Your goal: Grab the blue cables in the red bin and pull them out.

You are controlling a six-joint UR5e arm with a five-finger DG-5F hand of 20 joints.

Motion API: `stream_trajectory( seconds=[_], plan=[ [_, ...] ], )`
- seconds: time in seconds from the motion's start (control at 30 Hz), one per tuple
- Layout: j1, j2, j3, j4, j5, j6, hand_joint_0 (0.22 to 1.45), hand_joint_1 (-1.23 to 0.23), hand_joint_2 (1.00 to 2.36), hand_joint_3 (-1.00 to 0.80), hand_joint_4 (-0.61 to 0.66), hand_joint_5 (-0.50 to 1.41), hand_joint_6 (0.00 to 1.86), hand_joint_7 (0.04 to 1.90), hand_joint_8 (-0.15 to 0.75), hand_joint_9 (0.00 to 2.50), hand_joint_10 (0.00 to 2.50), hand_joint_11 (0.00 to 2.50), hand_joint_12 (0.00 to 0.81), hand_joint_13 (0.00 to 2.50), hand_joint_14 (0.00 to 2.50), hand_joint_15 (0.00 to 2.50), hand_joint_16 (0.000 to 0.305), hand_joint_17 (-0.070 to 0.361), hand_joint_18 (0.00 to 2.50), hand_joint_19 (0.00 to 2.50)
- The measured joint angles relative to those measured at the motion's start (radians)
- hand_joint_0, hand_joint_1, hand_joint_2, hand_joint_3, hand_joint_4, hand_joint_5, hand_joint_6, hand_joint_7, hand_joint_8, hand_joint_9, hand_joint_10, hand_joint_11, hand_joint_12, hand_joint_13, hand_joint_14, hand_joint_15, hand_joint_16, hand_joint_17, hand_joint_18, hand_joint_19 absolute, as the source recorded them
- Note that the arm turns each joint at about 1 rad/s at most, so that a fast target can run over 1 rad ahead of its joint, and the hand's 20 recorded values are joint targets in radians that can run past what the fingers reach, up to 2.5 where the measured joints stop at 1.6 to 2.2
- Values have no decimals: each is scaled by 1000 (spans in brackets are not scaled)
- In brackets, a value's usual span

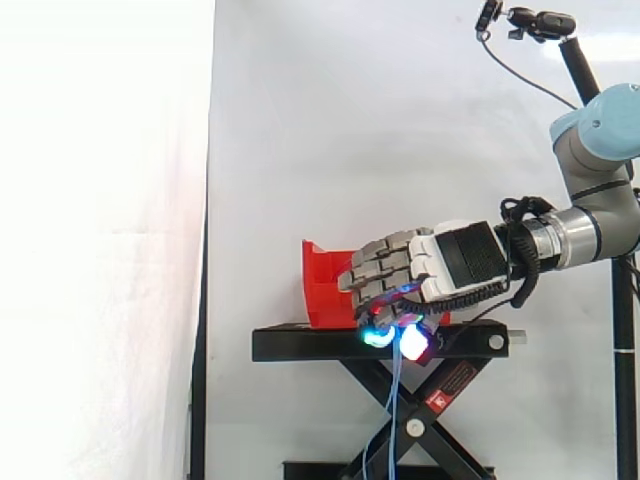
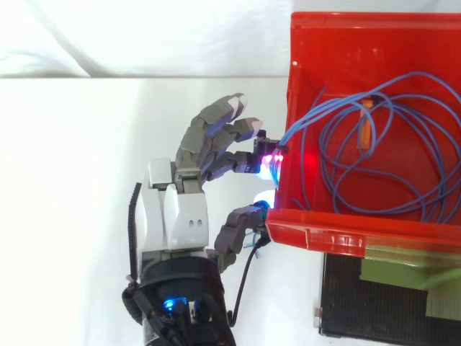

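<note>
The red bin (image 2: 346, 238) holds a loose coil of thin blue cables (image 2: 310, 120). A bundle of strands runs up over the bin's left wall to my hand (image 2: 180, 216), which sits just outside that wall. Its fingers are curled, and the glowing fingertips (image 2: 268, 160) pinch the strands at the rim. In the side view the hand (image 1: 430, 262) is in front of the bin (image 1: 320, 285), fingers pointing left. Blue strands (image 1: 393, 400) hang from the fingertips past the stand.
The bin rests on a black scissor stand (image 1: 300, 343) before a white curtain. A camera on a pole (image 1: 540, 22) stands at the upper right. A small orange piece (image 2: 366, 130) lies inside the bin. A black plate (image 2: 389, 303) shows beside the bin.
</note>
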Motion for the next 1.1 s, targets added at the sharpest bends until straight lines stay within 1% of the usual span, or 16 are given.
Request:
stream_trajectory(
  seconds=[0.4,1.1],
  plan=[
    [0,0,0,-2,0,0,813,-938,1000,-1000,113,756,367,589,226,787,20,564,300,620,16,382,37,84,480,541],
    [0,0,0,12,0,-3,816,-938,1000,-1000,110,777,352,605,223,790,20,563,299,634,15,388,37,83,481,544]
  ],
)
